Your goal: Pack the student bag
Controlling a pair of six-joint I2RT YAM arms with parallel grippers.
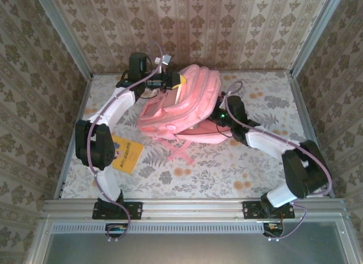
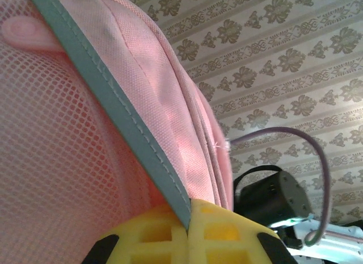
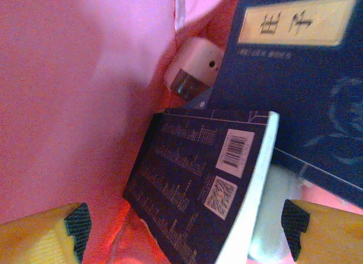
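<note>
The table (image 1: 266, 167) is boxed in by patterned walls (image 1: 187, 25) on three sides, with bare floral cloth in front and at the right. The student bag (image 1: 181, 108), soft pink fabric, slumps at the far middle, its straps trailing toward me. The left gripper (image 2: 189, 218) is clenched on the bag's grey stitched trim (image 2: 111, 105), beside pink mesh (image 2: 51, 162). The right gripper (image 3: 190, 235) is sunk inside the bag, its yellow fingers spread wide and released. A dark blue book (image 3: 187, 179) with a barcode leans there against another (image 3: 295, 88), which is cut off by the frame. A yellow book (image 1: 126, 154) lies flat by the left arm. Behind the blue books sits a small white object (image 3: 195, 68), hard to make out.
</note>
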